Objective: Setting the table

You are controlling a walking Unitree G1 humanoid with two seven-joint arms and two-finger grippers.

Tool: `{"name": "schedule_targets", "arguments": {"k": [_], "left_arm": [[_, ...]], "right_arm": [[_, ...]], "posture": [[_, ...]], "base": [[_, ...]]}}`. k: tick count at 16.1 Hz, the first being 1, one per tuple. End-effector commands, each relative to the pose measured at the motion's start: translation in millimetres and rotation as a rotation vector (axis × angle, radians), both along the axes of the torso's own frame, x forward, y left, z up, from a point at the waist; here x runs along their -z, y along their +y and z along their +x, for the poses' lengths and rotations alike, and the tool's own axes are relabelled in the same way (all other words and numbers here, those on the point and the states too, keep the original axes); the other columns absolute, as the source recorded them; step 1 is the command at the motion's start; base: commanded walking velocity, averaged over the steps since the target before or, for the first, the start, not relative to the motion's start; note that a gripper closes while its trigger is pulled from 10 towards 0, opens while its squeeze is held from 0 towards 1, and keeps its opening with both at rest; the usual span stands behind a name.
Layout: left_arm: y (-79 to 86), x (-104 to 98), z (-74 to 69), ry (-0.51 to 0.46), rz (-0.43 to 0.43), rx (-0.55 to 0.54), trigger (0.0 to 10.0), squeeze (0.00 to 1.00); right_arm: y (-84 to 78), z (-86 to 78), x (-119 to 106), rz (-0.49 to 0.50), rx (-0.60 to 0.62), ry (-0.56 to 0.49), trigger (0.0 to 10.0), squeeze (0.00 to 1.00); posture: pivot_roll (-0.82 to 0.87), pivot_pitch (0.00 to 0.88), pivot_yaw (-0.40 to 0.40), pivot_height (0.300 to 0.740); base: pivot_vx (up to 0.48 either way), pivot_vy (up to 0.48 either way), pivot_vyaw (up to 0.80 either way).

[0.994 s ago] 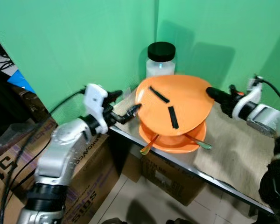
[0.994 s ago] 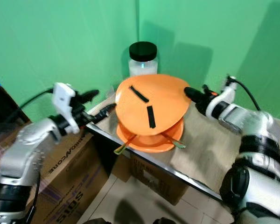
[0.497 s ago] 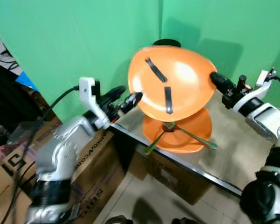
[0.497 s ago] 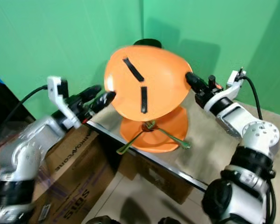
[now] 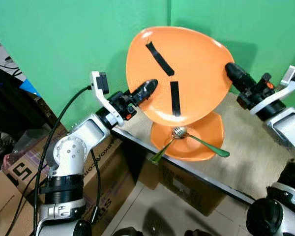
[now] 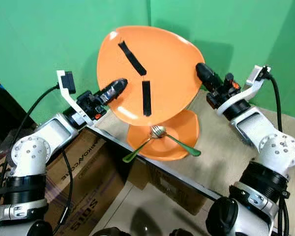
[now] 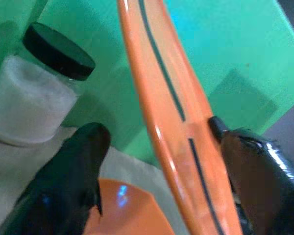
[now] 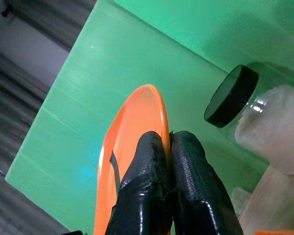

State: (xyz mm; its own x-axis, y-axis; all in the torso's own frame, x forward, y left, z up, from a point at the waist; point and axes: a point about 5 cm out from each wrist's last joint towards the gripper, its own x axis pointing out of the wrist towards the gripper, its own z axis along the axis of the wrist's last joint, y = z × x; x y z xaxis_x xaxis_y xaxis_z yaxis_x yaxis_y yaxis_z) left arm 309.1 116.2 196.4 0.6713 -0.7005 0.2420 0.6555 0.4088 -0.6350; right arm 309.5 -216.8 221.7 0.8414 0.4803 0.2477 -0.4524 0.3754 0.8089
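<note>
An orange plate [image 5: 187, 64] with black tape strips on its upper face is held up, tilted steeply, above the table. My right gripper [image 5: 232, 72] is shut on its right rim; the right wrist view shows both fingers [image 8: 152, 196] pinching the rim. My left gripper [image 5: 146, 88] is at the left rim. In the left wrist view the plate's edge [image 7: 161, 112] runs between wide-apart fingers, one finger [image 7: 250, 161] touching it. A second orange plate [image 5: 209, 135] lies on the table with a spoon [image 5: 179, 132] and a green-handled utensil [image 5: 211, 147] on it.
A clear jar with a black lid [image 7: 39, 93] stands behind the plates against the green wall. The table has a beige wood-look top, whose metal front edge [image 5: 196, 174] runs diagonally. Cardboard boxes [image 5: 105, 172] sit on the floor below it.
Both grippers have lifted the upper plate higher and tipped it more upright. The lower plate and its utensils now lie uncovered. The camera has shifted a little.
</note>
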Motion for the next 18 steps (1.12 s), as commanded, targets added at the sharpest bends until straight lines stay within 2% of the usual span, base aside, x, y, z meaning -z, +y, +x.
{"name": "schedule_targets", "arguments": {"k": [1, 4, 8, 14, 18], "left_arm": [[2.7, -4, 0.2, -0.008, -0.007, -0.001, 0.0, 0.00], [4.7, -5, -0.1, -0.010, -0.019, -0.021, 0.0, 0.00], [8.7, -10, -1.1, -0.004, -0.095, -0.023, 0.0, 0.00], [8.0, -5, -7.2, 0.020, -0.071, -0.001, 0.0, 0.00], [13.1, 9, -19.8, 0.061, -0.044, -0.012, 0.0, 0.00]], "right_arm": [[4.5, -3.1, -11, 0.013, -0.029, -0.061, 0.0, 0.00], [7.5, -1.8, -10, -0.004, -0.023, -0.047, 0.0, 0.00], [15.1, -1.6, -8, -0.034, -0.038, -0.051, 0.0, 0.00], [18.5, -4.0, -1, -0.012, -0.035, -0.043, 0.0, 0.00], [27.6, -16.4, 10, 0.004, -0.044, -0.034, 0.0, 0.00]], "posture": [[-0.09, 0.000, 0.144, 0.740], [-0.08, 0.000, 0.132, 0.740], [-0.07, 0.000, 0.125, 0.740], [-0.07, 0.000, 0.124, 0.740], [-0.05, 0.000, 0.111, 0.740]], "base": [[0.000, 0.000, 0.00], [0.000, 0.000, 0.00], [0.000, 0.000, 0.00], [0.000, 0.000, 0.00], [0.000, 0.000, 0.00]]}}
